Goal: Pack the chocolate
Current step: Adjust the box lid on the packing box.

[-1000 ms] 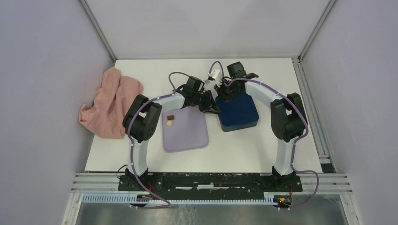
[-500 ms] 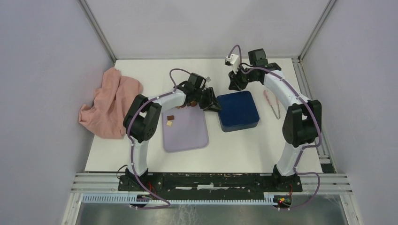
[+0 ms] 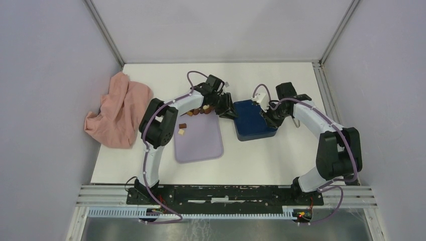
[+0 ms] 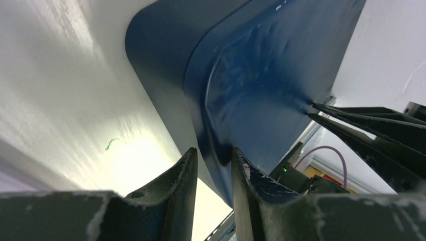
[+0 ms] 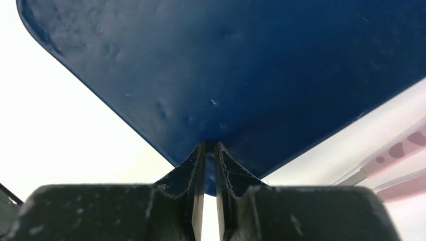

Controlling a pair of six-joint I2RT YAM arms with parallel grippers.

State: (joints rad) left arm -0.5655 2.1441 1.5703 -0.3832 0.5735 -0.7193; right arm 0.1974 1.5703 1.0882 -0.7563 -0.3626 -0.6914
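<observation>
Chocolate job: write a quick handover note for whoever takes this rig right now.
Left gripper: part open at the box's left edge.
Right gripper: shut on its right side, near a corner.
Chocolate: all visible pieces lie on the tray, left of the box.
Done: nothing visibly packed; the box looks closed.
To do: open the box and move the pieces in.

Mid white tabletop [image 3: 261,155]: flat lilac plastic tray [image 3: 203,143], small brown and cream chocolate pieces [image 3: 183,125] on its far-left part. Just right of that, dark blue rounded-square box [image 3: 251,123]. Way over left, crumpled pink cloth [image 3: 118,113] at the table's edge.
</observation>
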